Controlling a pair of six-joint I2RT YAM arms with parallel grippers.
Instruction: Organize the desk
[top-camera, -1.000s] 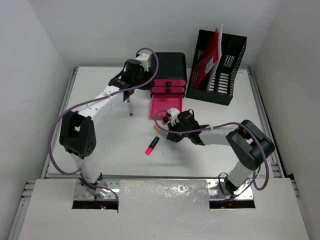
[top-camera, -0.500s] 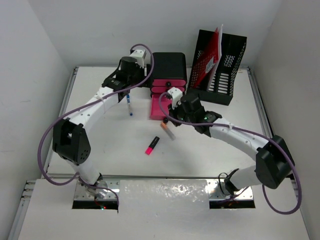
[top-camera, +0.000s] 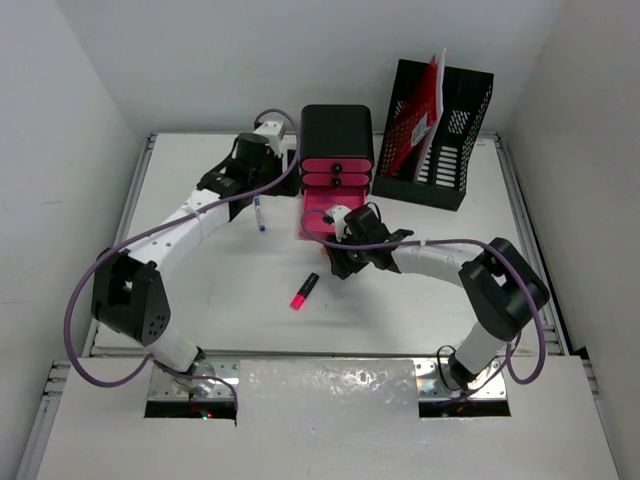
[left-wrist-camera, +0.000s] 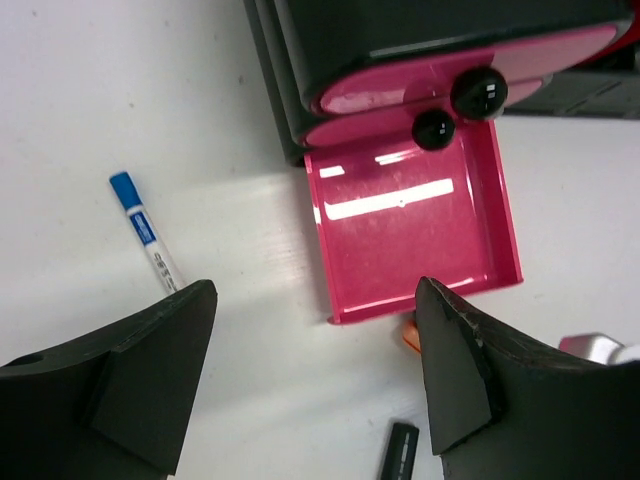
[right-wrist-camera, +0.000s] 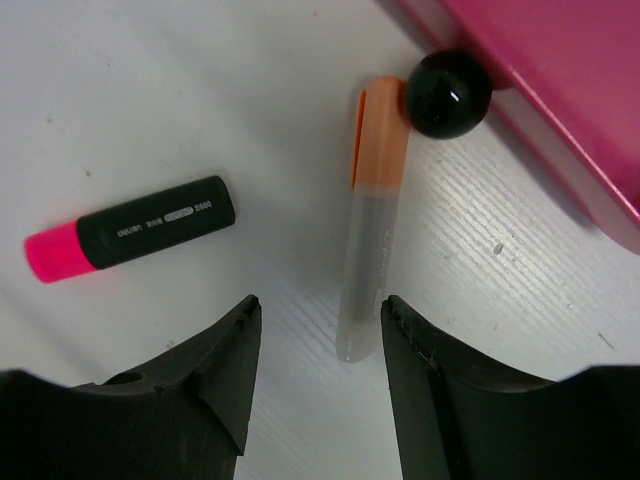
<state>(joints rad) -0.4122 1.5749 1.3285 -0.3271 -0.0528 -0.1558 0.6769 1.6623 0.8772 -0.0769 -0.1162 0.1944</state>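
Fig. White counter (top-camera: 200, 285) spanning the scene. Nearest, pink highlighter (right-wrist-camera: 130, 240); right claw (right-wrist-camera: 318, 310) parted, empty, astride the orange-capped pen (right-wrist-camera: 370, 250); beyond, open pink drawer (left-wrist-camera: 410, 230); left claw (left-wrist-camera: 315, 290) wide, empty. We judged pen-stowing underway; next, closing squarely on that pen.

White desk (top-camera: 240, 300); pink drawer (left-wrist-camera: 410, 230); pink-black highlighter (right-wrist-camera: 130, 240); orange-clear pen (right-wrist-camera: 372, 220); blue-capped white marker (left-wrist-camera: 148, 235).

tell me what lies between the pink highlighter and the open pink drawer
An orange-capped pen lies between the highlighter and the drawer, cap end by the drawer's black knob; seen in the right wrist view.
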